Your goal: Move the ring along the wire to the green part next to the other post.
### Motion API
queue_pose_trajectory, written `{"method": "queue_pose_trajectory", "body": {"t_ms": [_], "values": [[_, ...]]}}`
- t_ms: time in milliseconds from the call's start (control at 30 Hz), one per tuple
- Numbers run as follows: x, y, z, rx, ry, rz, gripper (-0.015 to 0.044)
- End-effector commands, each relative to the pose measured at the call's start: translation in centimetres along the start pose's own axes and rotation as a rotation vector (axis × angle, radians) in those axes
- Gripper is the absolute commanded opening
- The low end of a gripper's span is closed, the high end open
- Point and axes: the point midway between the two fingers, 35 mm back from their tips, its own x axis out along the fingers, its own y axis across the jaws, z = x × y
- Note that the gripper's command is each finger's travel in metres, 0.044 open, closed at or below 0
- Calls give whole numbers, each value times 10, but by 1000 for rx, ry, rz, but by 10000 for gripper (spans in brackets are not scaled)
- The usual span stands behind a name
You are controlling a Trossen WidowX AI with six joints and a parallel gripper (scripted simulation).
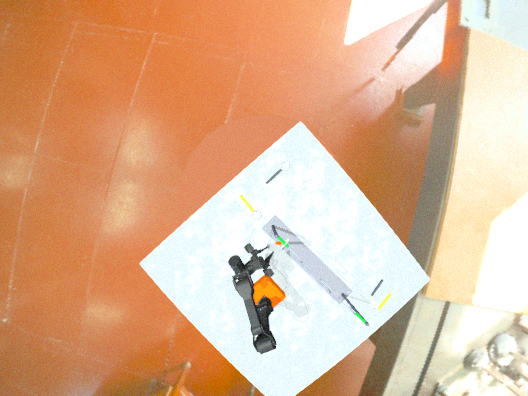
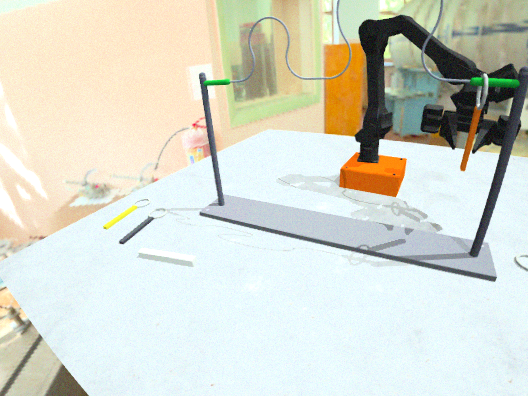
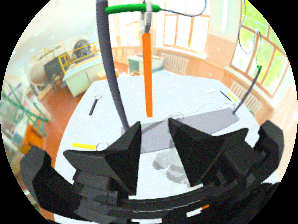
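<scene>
The ring (image 2: 483, 91) is hanging on the green part (image 2: 495, 82) beside the post (image 2: 500, 160). The gripper (image 2: 467, 131) is hovering behind the orange handle (image 2: 470, 137), jaws partly parted and gripping nothing.

End effector (image 3: 154, 145) apparently part-open, empty-fingered.

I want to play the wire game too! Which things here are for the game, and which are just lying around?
For the game: ring, orange handle, green end, other green end, grey wire, posts, the open tool.

Lying around: yellow stick, dark stick, white bar.
</scene>
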Motion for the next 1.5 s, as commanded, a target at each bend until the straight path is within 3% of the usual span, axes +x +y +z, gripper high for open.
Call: {"method": "queue_pose_trajectory", "body": {"t_ms": [0, 333, 533, 700, 1467], "values": [[-1, 1, 3, 11, -7, -1, 160], [-1, 1, 3, 11, -7, -1, 160], [-43, -1, 1, 0, -3, 1, 317], [-45, -1, 1, -1, -4, 2, 440], [-45, -1, 1, -1, -4, 2, 440]]}}
